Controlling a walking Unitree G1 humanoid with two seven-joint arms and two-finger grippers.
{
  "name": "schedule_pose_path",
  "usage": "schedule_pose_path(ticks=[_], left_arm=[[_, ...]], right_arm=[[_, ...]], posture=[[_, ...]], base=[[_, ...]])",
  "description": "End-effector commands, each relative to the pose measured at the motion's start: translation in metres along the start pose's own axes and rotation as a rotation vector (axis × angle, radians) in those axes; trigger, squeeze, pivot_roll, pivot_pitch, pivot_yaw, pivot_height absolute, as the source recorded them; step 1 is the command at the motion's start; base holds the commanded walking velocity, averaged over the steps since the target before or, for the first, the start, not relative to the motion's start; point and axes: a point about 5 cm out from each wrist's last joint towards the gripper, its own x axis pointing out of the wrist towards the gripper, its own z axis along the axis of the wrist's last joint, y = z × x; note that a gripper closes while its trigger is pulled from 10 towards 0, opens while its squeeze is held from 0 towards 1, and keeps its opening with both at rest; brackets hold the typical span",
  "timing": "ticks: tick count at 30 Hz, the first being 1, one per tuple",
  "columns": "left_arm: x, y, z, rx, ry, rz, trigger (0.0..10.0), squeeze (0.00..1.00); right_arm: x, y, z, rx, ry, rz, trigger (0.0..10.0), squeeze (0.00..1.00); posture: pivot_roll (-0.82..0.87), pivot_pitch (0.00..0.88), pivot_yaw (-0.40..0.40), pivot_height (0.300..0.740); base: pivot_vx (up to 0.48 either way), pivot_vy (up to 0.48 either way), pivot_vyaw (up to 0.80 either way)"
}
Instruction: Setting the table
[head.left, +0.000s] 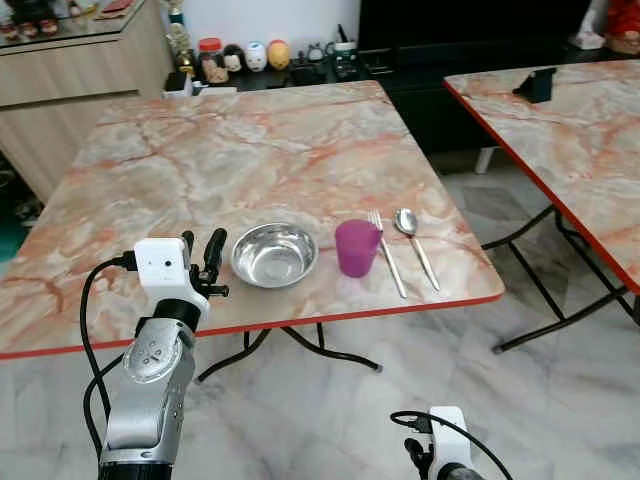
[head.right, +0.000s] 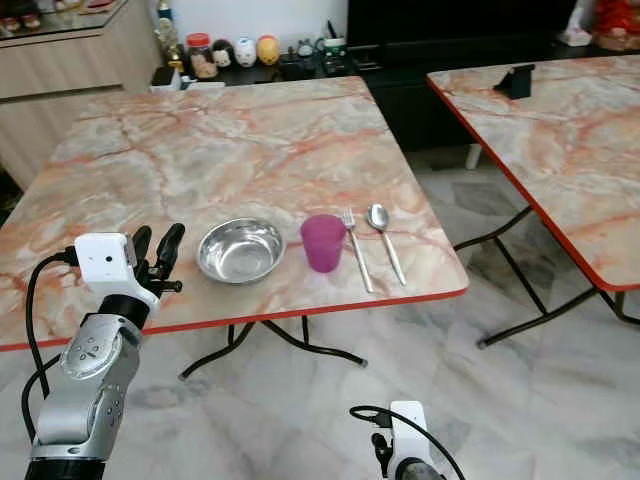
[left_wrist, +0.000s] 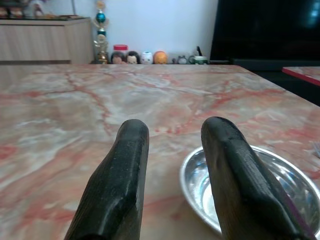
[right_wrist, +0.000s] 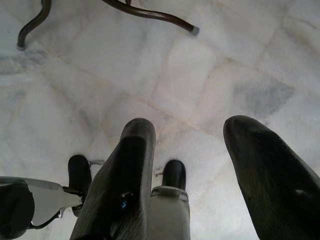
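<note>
A steel bowl (head.left: 273, 254) sits near the front edge of the marble table (head.left: 250, 150). To its right stand a purple cup (head.left: 356, 247), then a fork (head.left: 387, 252) and a spoon (head.left: 415, 244) lying side by side. My left gripper (head.left: 201, 247) hovers open just left of the bowl, over the table edge, with nothing between its fingers (left_wrist: 125, 180); the bowl (left_wrist: 280, 185) lies beside one finger. My right gripper (right_wrist: 190, 135) hangs low, open, pointing at the floor.
A second marble table (head.left: 560, 130) stands to the right, with a gap of tiled floor (head.left: 480, 200) between. Jars and ornaments (head.left: 240, 58) line a low dark shelf behind the table. A wooden cabinet (head.left: 70, 80) is at the back left.
</note>
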Motion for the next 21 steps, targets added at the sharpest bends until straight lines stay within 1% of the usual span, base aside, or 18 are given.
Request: schedule_pose_path(ticks=[1,4,6,10,21], left_arm=[[-0.0019,0.0010,0.0041,-0.006,-0.009,-0.001,10.0,0.00],[-0.0022,0.0012,0.0038,-0.004,-0.008,-0.002,10.0,0.00],[-0.0023,0.0010,0.0036,-0.003,-0.007,-0.003,10.0,0.00],[-0.0026,0.0012,0.0030,0.001,-0.004,-0.002,10.0,0.00],[-0.0031,0.0026,0.0023,0.016,0.002,0.009,10.0,0.00]], right_arm=[[0.0001,0.0019,0.0003,0.002,-0.006,0.004,10.0,0.00],[0.0001,0.0017,-0.0005,0.002,0.003,0.003,10.0,0.00],[0.0000,0.0020,-0.0009,0.020,0.003,0.005,10.0,0.00],[0.0001,0.0020,-0.0004,0.009,-0.001,0.005,10.0,0.00],[0.0000,0.0016,-0.0002,-0.001,-0.001,0.004,10.0,0.00]], posture=[[-0.02,0.000,0.032,0.723],[-0.02,0.000,0.031,0.723],[-0.02,0.000,0.031,0.723],[-0.02,0.000,0.031,0.723],[-0.02,0.000,0.029,0.723]], base=[[0.251,0.000,0.00],[0.259,0.000,0.00],[0.266,0.000,-0.53],[0.266,0.000,-0.53],[0.269,0.000,0.00]])
